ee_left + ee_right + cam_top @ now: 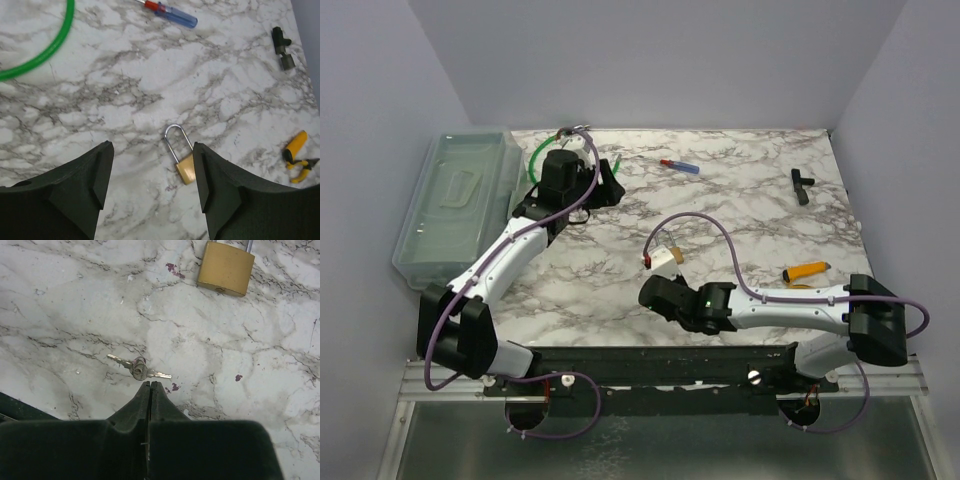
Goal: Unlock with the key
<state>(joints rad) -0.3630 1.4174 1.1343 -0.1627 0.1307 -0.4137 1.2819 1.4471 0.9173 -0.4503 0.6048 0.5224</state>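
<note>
A brass padlock with a steel shackle lies flat on the marble table. Two small keys on a ring lie on the table a short way in front of it. My right gripper is shut with nothing in it, its tips just short of the keys. It sits low over the table's near middle. My left gripper is open and empty, high at the back left. The padlock shows far below, close to its right finger.
A clear plastic bin stands at the left edge. A green tube curves at the back left. A red-and-blue screwdriver, a black tool and yellow-handled pliers lie on the right half.
</note>
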